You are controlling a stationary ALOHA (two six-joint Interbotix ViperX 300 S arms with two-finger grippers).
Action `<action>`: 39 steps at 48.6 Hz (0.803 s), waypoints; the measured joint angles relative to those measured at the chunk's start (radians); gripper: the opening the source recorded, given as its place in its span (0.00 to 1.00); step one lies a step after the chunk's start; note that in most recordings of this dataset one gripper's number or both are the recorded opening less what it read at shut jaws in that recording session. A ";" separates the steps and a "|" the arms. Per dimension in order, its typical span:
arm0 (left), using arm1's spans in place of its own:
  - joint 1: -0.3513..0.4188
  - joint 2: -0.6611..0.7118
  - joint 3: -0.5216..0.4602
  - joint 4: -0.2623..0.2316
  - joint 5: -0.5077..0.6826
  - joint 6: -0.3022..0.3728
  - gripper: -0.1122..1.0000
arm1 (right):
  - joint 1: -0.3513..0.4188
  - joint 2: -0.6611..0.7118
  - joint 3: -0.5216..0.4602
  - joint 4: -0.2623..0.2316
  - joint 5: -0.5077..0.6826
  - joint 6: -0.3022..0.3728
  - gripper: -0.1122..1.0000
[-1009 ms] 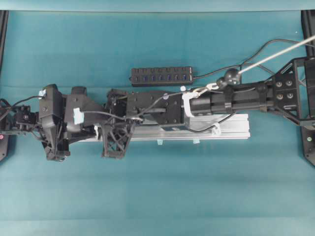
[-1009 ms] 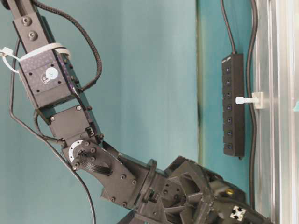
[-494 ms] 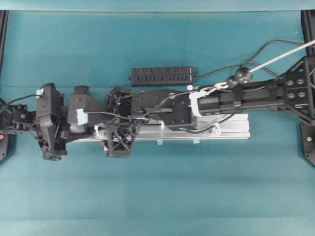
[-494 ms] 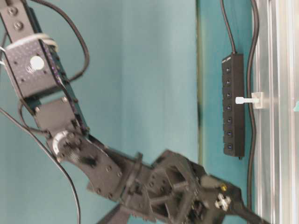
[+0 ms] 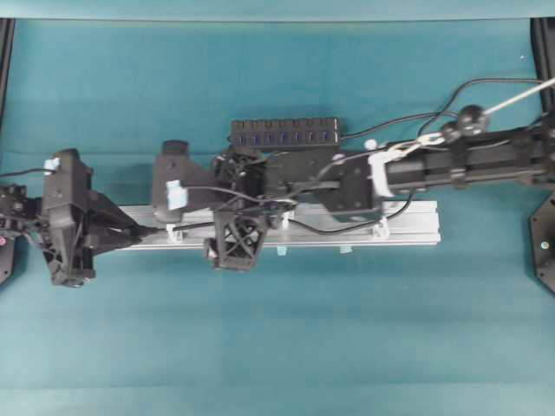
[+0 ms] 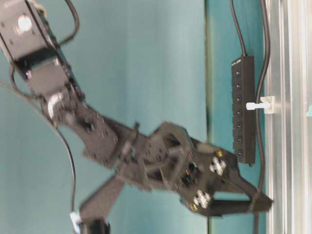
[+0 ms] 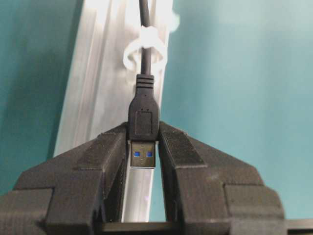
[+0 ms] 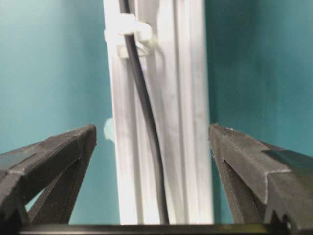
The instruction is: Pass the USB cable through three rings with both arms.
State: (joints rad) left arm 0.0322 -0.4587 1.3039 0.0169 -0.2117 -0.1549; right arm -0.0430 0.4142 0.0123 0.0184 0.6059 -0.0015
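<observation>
Cable plug clamped in the left gripper, its cord running through a ring on the rail.

Nearest the left wrist camera, the two fingers press on either side of the black plug, whose silver tip with blue insert points back between them; just beyond, the cable passes through a white ring standing on the rail. Seen from the right wrist, the right gripper is spread wide and holds nothing, its fingers either side of the rail, where the cable lies along a groove and passes a ring farther up. From overhead, both arms lie along the rail, with the hub on the cloth beyond it.
</observation>
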 measured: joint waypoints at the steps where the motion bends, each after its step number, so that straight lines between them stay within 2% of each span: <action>1: 0.000 -0.009 0.002 0.000 0.003 0.000 0.31 | -0.002 -0.006 0.009 -0.002 -0.008 0.000 0.87; 17: 0.000 -0.123 0.005 0.000 0.074 -0.002 0.31 | -0.034 -0.135 0.155 0.000 -0.106 0.021 0.87; 39: 0.000 -0.318 0.005 0.000 0.206 -0.002 0.31 | -0.034 -0.284 0.322 -0.002 -0.268 0.023 0.87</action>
State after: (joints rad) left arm 0.0322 -0.7762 1.3085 0.0169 -0.0061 -0.1565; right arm -0.0767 0.1304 0.3344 0.0169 0.3375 0.0215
